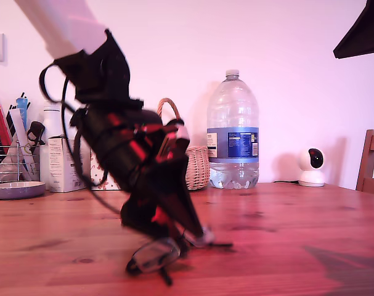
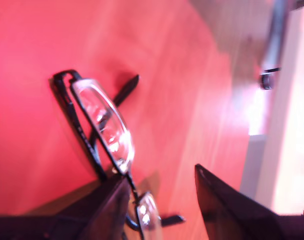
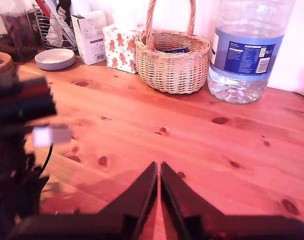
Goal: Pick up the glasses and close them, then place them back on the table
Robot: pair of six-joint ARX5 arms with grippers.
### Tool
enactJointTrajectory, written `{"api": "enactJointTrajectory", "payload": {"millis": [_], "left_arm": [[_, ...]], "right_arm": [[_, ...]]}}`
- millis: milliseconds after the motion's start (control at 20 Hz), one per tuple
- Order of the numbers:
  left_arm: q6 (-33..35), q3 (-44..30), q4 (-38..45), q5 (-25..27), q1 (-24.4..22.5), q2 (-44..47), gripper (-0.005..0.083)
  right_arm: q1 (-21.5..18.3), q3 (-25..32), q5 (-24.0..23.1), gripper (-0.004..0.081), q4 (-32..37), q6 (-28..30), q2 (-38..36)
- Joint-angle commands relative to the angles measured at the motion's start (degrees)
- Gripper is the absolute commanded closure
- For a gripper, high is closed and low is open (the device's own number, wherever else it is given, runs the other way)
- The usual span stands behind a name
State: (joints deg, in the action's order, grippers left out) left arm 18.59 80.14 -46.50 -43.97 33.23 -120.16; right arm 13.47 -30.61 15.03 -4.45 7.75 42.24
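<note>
Surface: reddish-brown wood with dark knots.

The glasses sit low on the near part of the surface, a little left of centre in the exterior view, right at the tip of my first arm. That view is motion-blurred, so I cannot tell whether the frame rests flat or is tipped up. One lens faces the camera and thin black temple tips stick out from it.

My first end effector: jaws stand part open, with part of the glasses between them. In the first wrist view the glasses lie just beside one finger, and the frame runs down past that finger's inner edge. Both temple arms are folded in behind the lenses, with their tips sticking out. I cannot tell whether the finger touches the frame.

My second end effector: jaws pressed narrow, tips meeting, nothing between them. It hangs over bare surface, well apart from the glasses.

Far side, along the wall:
- wicker basket
- big water bottle, just right of the basket in the exterior view
- shallow bowl, far left in the exterior view
- small white camera, right of the bottle in the exterior view
</note>
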Motion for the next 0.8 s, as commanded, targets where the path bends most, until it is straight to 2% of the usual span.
{"api": "enactJointTrajectory", "payload": {"millis": [0, 200, 500, 750], "left_arm": [[0.2, 2.3, -0.7, 1.4, 0.0, -0.6, 0.0411], [-0.2, 3.7, -1.6, 7.7, 0.9, -0.6, 0.0411], [-0.2, 3.7, -1.9, 8.6, 2.7, -0.6, 0.0411], [-0.1, 3.7, -1.9, 17.8, 4.6, -0.6, 0.0411]], "right_arm": [[-0.1, 0.7, 0.0, 0.0782, 0.3, 0.1, 0.2], [-0.1, 0.7, 0.0, 0.0782, 0.7, -0.1, 0.2], [-0.1, 0.7, 0.1, 0.0782, 1.3, -0.1, 0.2], [-0.1, 0.7, 0.1, 0.0782, 1.6, -0.3, 0.2]]}}
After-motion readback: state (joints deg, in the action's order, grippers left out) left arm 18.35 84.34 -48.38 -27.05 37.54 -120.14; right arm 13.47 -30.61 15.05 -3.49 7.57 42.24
